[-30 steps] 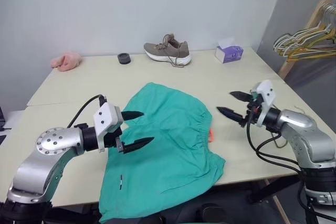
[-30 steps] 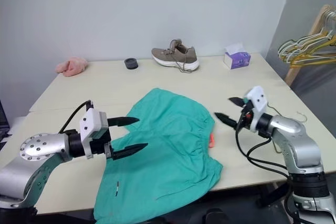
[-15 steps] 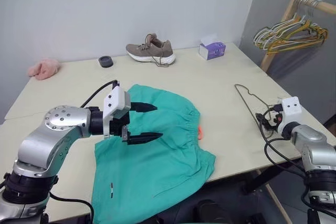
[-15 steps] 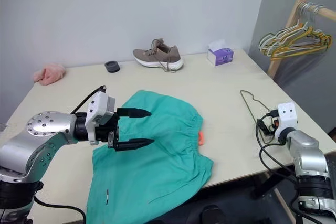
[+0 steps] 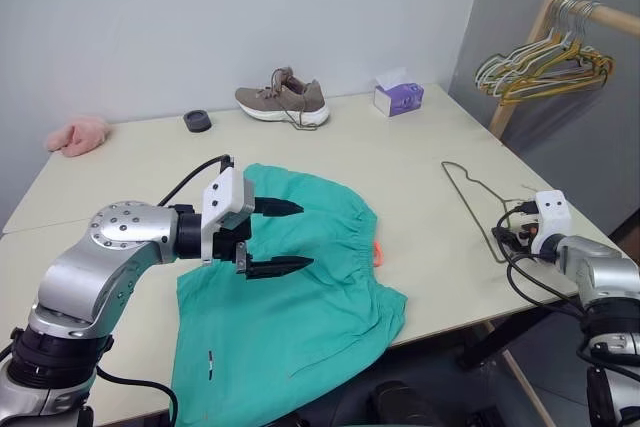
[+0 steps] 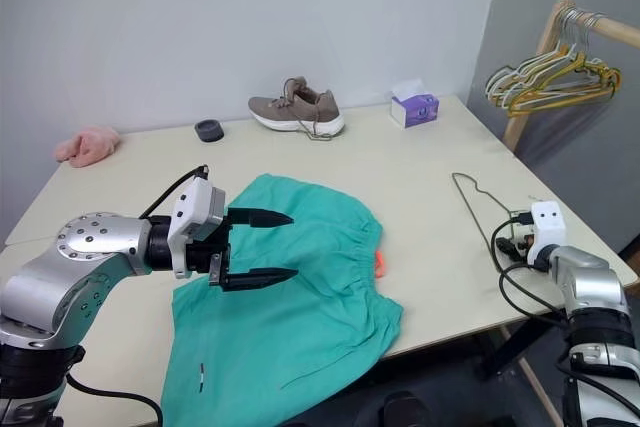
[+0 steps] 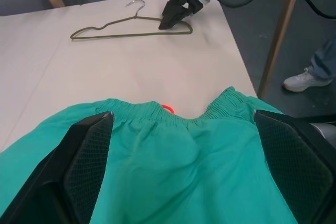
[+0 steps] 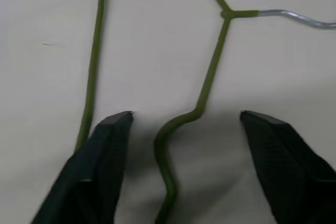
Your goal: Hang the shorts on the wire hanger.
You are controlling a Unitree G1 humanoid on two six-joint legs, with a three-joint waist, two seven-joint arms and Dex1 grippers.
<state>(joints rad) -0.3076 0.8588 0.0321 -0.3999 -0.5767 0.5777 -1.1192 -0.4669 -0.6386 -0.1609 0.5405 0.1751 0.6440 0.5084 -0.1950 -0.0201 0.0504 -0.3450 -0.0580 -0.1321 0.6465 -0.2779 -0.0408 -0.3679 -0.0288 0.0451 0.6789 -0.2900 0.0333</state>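
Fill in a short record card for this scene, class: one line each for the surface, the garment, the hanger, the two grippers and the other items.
surface: pale table
garment: teal shorts lying flat
hanger: wire hanger flat near right edge
left gripper: open, above shorts
right gripper: open, straddling hanger's bent wire
other items: shoe, tissue box, pink cloth, black ring, hanger rack

Teal shorts flat at table's near edge; olive wire hanger flat, well right

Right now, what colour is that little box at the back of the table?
The little box is purple, with white tissue poking out the top. The left eye view shows it best.
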